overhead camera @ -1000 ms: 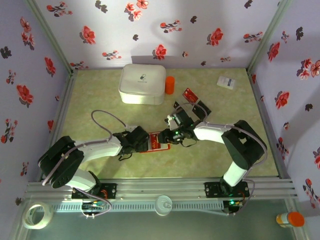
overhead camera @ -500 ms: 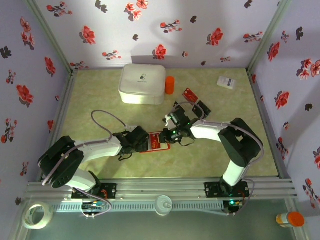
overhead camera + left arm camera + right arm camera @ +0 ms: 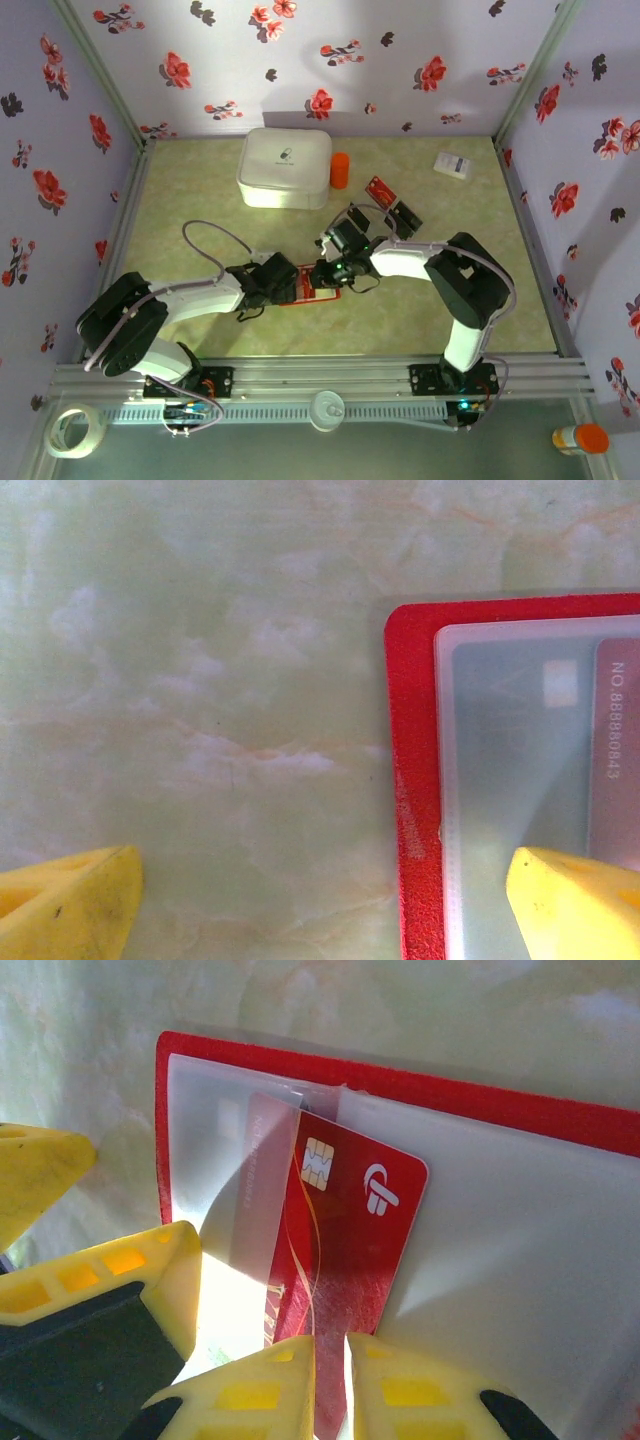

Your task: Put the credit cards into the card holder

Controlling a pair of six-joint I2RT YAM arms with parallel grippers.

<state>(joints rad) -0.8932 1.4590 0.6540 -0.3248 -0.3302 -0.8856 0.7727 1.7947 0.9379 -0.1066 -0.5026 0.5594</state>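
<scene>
Right fingers (image 3: 262, 1392) over red card (image 3: 345, 1250), partly tucked into card holder (image 3: 500, 1102)

My work cell: a pale green marbled bench (image 3: 200, 330), lilac walls (image 3: 250, 60) printed with red and black flowers on three sides, an aluminium rail (image 3: 330, 372) along its near edge.

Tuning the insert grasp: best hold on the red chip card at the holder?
The edge opposite the chip, end-on. The red card has its chip end at the clear pocket of the card holder, so likely only the opposite edge is free.
</scene>
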